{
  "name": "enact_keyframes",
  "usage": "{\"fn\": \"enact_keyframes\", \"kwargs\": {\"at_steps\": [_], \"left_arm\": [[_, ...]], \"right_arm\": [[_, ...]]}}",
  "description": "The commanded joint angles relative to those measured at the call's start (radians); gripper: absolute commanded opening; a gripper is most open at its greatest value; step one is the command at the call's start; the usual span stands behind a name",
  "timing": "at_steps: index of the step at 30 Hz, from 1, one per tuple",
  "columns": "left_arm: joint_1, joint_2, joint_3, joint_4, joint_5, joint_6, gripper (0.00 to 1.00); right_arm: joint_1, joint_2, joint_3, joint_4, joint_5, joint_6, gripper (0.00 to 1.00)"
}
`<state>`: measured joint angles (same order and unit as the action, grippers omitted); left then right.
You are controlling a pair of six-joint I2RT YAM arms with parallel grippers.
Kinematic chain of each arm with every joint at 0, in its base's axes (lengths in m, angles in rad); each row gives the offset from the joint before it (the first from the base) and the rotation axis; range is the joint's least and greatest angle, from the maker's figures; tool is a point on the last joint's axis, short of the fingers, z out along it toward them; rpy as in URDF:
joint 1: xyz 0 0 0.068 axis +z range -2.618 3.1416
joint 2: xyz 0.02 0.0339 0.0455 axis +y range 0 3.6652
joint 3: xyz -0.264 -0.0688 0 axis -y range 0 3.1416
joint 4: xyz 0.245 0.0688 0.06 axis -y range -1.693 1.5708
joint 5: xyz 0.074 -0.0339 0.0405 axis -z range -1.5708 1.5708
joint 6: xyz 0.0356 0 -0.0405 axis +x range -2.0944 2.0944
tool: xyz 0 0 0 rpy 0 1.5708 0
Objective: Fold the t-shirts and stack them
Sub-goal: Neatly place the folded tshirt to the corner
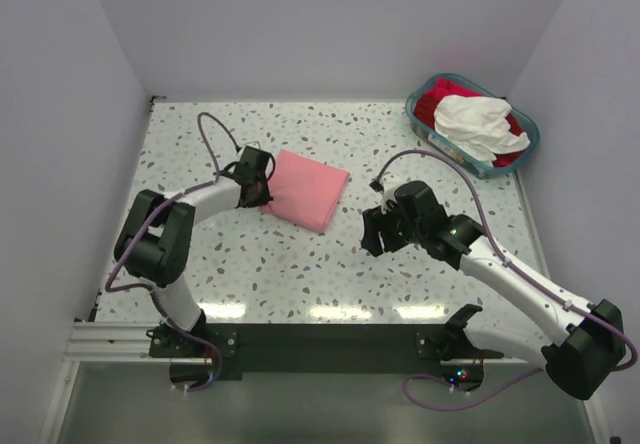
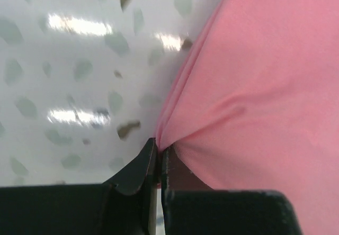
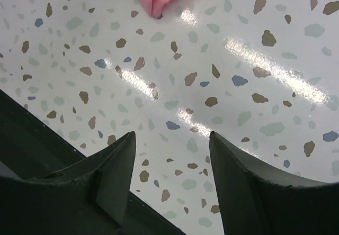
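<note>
Clamped on a thin pinch at the left edge of the salmon-pink t-shirt with the left pincer, jaws closed almost flat on the cloth. Folded into a slanted rectangle, lying left of centre on the tabletop. Off to its right, well apart from the cloth, the right pincer: spread wide, holding nothing, well above bare speckled surface.

Likely trouble from here:
- Might slip free on a lift or drag, given so small a bite of cloth.
- Could catch only the upper layer and peel the fold open.
- Could skew or bunch the rectangle if pulled from one edge alone, with no hold on the far side.

Hard to make out:
- Cannot tell how many layers are caught, even in the left wrist view.
- No sign of neck, tag or sleeves on the pink cloth.
- Only one folded corner of it visible in the right wrist view.
- Heaped in the teal basket at far right, a white t-shirt over a red t-shirt.
- Impossible to count the pieces there, or to judge how tangled.
</note>
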<state>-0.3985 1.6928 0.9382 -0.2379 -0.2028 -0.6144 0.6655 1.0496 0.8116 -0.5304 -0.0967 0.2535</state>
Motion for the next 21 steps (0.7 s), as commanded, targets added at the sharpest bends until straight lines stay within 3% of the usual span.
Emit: {"fn": "enact_keyframes", "kwargs": {"at_steps": [1,10,16,21], "left_arm": [[0.075,0.134,0.16,-0.075,-0.155,0.189,0.0],[0.311,0.45,0.652,-0.155,-0.293,0.459,0.0],[0.46,0.587,0.861,-0.115,-0.356,0.6,0.0],[0.521,0.683,0.973,-0.031,-0.418,0.763,0.0]], "right_arm": [[-0.001,-0.011,0.063,-0.034,0.014,-0.048,0.61],[-0.001,0.157,0.216,-0.071,0.077,-0.08,0.62],[-0.003,0.344,0.357,-0.12,0.094,-0.103,0.62],[-0.001,0.467,0.49,-0.172,0.092,-0.109,0.62]]}}
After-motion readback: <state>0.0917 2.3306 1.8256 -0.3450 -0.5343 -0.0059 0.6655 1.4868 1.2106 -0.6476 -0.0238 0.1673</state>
